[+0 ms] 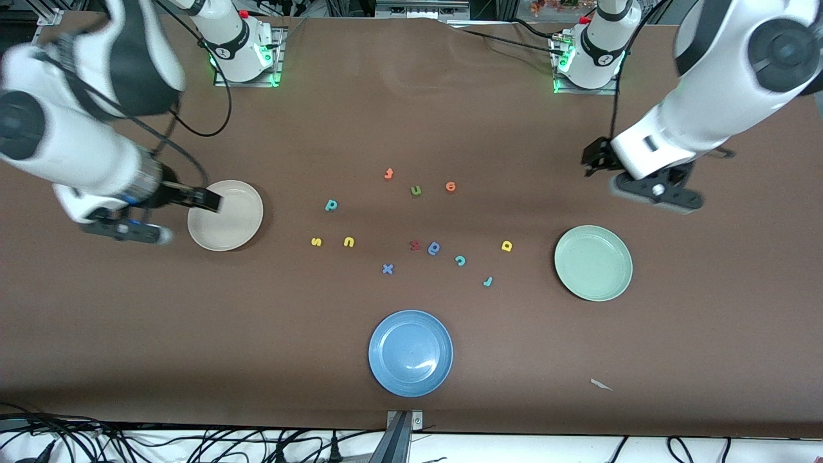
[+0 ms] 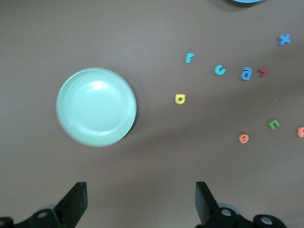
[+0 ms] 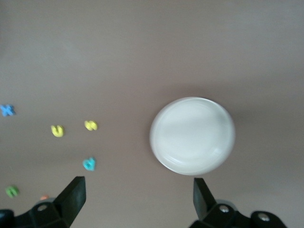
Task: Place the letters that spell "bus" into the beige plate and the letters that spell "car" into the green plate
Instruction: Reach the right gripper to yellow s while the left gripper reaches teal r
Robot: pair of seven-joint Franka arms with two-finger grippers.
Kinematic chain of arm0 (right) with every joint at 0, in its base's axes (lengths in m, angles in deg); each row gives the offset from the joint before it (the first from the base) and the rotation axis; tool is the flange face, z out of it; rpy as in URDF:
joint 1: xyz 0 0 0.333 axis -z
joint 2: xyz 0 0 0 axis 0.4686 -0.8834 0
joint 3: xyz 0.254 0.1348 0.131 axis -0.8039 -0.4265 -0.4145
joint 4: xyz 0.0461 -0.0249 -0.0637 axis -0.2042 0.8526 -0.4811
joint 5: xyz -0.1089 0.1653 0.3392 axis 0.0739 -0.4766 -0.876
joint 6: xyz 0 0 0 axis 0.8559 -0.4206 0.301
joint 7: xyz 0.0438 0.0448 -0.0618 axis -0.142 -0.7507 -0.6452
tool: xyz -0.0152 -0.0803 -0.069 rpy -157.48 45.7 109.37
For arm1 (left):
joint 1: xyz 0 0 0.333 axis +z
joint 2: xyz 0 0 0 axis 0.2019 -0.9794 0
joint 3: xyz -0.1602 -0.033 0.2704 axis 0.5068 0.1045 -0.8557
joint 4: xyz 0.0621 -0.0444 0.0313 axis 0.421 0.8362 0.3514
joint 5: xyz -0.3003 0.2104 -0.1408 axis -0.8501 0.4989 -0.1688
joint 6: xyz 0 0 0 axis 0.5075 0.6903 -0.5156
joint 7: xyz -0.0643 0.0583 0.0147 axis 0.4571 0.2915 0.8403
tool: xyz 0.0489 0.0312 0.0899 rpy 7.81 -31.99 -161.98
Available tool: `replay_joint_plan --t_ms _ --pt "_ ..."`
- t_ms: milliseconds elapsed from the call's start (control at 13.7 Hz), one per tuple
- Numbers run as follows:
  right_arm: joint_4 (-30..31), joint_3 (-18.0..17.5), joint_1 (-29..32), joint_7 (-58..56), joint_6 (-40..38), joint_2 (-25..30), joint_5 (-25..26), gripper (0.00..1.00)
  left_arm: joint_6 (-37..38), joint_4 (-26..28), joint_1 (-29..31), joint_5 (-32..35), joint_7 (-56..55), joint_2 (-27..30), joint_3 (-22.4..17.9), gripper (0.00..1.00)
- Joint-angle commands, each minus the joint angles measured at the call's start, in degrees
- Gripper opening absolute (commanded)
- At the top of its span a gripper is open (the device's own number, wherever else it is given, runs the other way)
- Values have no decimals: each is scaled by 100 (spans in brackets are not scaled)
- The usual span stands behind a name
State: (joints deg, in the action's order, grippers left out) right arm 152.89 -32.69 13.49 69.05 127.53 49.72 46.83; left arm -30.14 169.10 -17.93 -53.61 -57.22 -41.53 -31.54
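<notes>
Three round shallow plates on brown table: glossy cream-beige plate at right arm's end, pale mint-green plate at left arm's end, blue plate nearest front camera. Both target plates bare. Foam letters lie loose between them: teal b, yellow s, yellow u; yellow a, teal c, teal r. Right gripper over table beside beige plate, fingers apart, holding nothing. Left gripper over table near green plate, fingers apart, likewise unladen.

Letters scattered mid-table between two plates, third plate nearer the camera
</notes>
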Motion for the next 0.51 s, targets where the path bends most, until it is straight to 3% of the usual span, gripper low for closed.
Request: replay_joint_plan --t_ms 0,146,437 --pt "884 34 -311 618 1162 -11 -41 100 -557 -423 22 66 767 -930 238 100" --pt "1429 34 -583 935 2155 -160 -50 100 -1094 -450 13 118 1014 -1422 413 100" --pt "1581 26 -883 1567 3615 -1011 -41 100 -2481 -441 -277 145 1638 -2371 450 100"
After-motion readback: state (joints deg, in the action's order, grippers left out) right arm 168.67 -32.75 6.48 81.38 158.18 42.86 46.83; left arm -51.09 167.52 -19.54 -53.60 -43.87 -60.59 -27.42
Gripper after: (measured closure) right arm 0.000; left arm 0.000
